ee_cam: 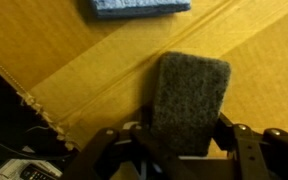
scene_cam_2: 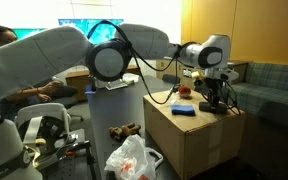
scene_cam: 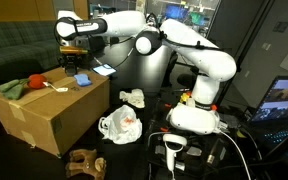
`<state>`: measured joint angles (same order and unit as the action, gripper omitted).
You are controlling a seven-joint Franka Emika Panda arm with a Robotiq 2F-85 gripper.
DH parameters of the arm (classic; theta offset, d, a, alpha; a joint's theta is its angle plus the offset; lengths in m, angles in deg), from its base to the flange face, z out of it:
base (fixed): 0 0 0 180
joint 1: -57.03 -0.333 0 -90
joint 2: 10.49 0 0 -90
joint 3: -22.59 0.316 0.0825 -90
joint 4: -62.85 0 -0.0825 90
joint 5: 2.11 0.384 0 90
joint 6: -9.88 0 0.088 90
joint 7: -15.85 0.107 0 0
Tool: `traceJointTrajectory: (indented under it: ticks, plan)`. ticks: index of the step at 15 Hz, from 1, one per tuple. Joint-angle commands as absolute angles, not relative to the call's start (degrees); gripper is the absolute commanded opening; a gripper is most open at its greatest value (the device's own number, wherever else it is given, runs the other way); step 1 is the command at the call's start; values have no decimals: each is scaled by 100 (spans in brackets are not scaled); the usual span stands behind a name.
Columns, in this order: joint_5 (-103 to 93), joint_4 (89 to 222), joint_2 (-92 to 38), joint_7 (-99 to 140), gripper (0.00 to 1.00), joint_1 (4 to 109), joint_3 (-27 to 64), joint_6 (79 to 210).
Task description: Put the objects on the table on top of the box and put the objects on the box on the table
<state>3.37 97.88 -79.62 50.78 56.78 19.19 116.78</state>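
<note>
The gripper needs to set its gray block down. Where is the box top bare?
Bare cardboard surrounds the gray block, between the blue cloth and the box edge. The end with the red object, green cloth and white spoon is crowded.

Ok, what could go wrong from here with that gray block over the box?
The gray block in the gripper hangs near the edge of the cardboard box; released here, it might tumble off. The blue cloth lies close ahead, so moving forward could land the block on it.

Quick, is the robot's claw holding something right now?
The gripper: closed on a gray block, over the cardboard box.
</note>
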Motion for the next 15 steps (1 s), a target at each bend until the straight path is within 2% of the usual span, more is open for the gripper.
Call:
traceJointTrajectory:
  ticks: [1, 9, 15]
  plan:
    - [182, 9473, -8060, 5245, 34, 5590, 1775, 11374]
    - [-327, 9881, -7460, 5561, 34, 5083, 1411, 11389]
    - [-398, 10746, -6733, 5152, 34, 4765, 1492, 11348]
